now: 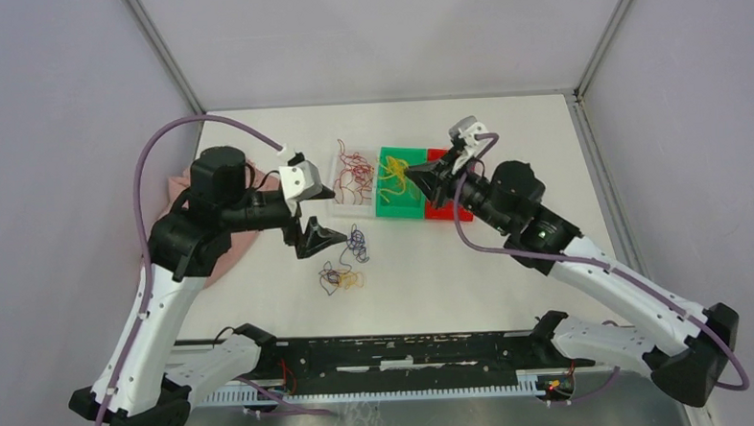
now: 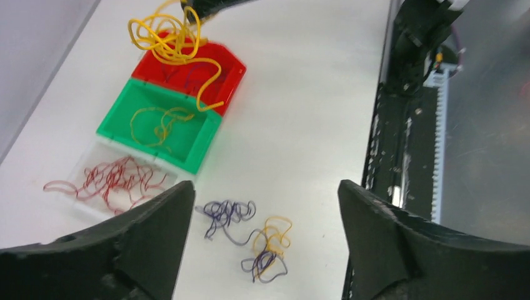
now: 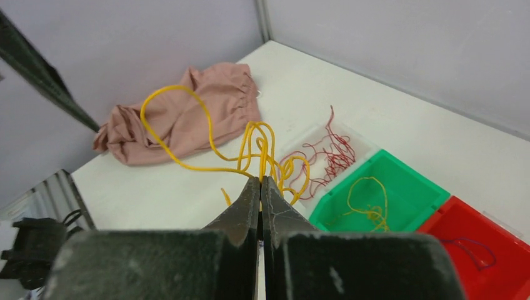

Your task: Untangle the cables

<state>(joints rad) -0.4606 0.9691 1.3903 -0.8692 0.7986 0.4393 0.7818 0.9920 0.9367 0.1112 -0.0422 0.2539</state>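
My right gripper [image 3: 260, 180] is shut on a long yellow cable [image 3: 250, 144], which hangs in loops above the green bin [image 1: 399, 210]. My left gripper [image 2: 265, 187] is open and empty, hovering over two loose cables on the table: a purple one [image 2: 225, 212] and a small yellow-and-purple tangle [image 2: 269, 250]. In the top view the purple cable [image 1: 357, 241] lies just right of the left gripper [image 1: 318, 217] and the tangle just below it. Red cables [image 1: 354, 171] fill a clear tray. One yellow cable [image 3: 369, 203] lies in the green bin [image 3: 409, 181].
A red bin [image 3: 500, 225] holding a thin purple cable [image 3: 475, 247] stands right of the green one. A pink cloth [image 3: 181, 112] lies at the table's left edge. Grey walls close the back and sides. The arms' black base rail [image 1: 408, 351] runs along the near edge.
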